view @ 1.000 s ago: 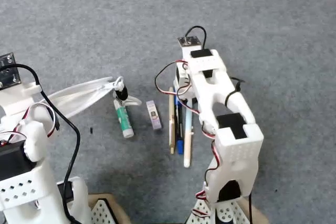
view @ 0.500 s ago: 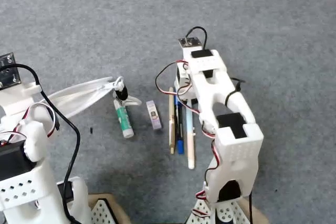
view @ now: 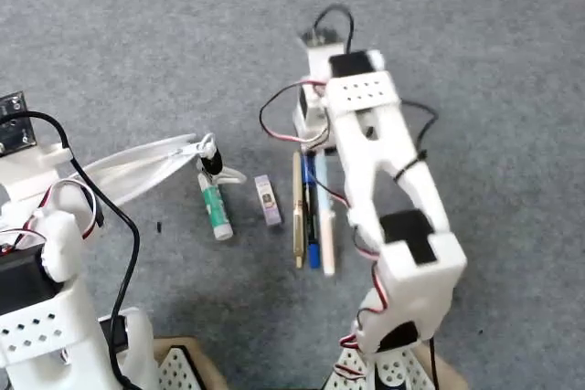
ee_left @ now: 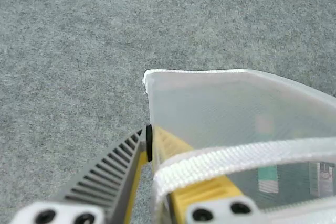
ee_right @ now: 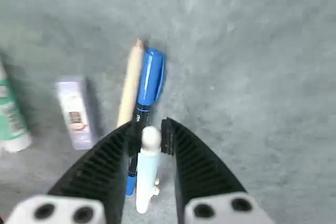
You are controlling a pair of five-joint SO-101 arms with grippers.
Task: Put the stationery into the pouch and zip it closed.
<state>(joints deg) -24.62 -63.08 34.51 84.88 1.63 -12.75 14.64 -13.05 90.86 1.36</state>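
Observation:
The white mesh pouch (view: 137, 171) lies at the left, its mouth toward the stationery. My left gripper (ee_left: 149, 148) is shut on the pouch's (ee_left: 226, 114) edge. A green-and-white glue stick (view: 216, 207), a purple eraser (view: 267, 200), a wooden pencil (view: 298, 212), a blue pen (view: 312, 216) and a white pen (view: 325, 235) lie side by side mid-table. My right gripper (ee_right: 148, 129) stands over the pens, shut on the top end of the white pen (ee_right: 148, 166). The blue pen (ee_right: 149, 82) and pencil (ee_right: 131, 82) lie just beyond it.
A small black clip (view: 213, 164) rests by the pouch's zipper end, touching the glue stick's top. The right arm (view: 384, 180) covers the table right of the pens. Grey carpet-like table surface (view: 475, 89) stretches to the right and far side.
The right arm has stretched farther away from its base. The white pen has shifted with it, its near end now a little farther from the front edge. The left arm and pouch are still.

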